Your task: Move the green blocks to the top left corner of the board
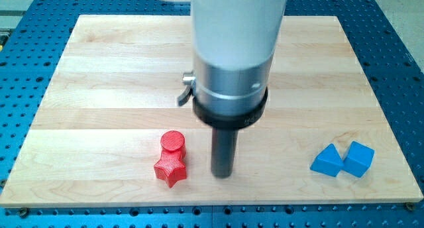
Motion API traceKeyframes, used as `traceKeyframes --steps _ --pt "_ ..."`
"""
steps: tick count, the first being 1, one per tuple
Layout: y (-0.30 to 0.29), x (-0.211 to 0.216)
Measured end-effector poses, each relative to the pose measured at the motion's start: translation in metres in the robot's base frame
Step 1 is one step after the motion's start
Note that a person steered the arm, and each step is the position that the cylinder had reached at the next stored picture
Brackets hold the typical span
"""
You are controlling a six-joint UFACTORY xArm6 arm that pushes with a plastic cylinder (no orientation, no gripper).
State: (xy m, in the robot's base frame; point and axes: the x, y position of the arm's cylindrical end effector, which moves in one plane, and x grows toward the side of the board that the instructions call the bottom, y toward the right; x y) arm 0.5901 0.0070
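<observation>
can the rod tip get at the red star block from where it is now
Probably yes: my tip sits just to the view's right of the red star block, with bare board between them. The red cylinder sits behind the star, out of the path.

The arm's upper body [235, 29] is cut off by the view's top, and part of the table [99, 69] behind it is hidden. No green blocks are seen.
</observation>
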Motion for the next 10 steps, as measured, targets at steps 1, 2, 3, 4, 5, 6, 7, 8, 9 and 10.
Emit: traceKeyframes --steps 1,2,3,4,5,6,7,8,9,10 --pt "-0.028 0.001" --pt "-0.039 0.001" --pt "-0.045 0.010" --pt "-0.037 0.005" --pt "-0.024 -0.005" --pt "-0.002 0.021" --pt "-0.002 0.026" --pt "-0.002 0.027" --pt "-0.002 -0.022" --pt "0.002 -0.084"
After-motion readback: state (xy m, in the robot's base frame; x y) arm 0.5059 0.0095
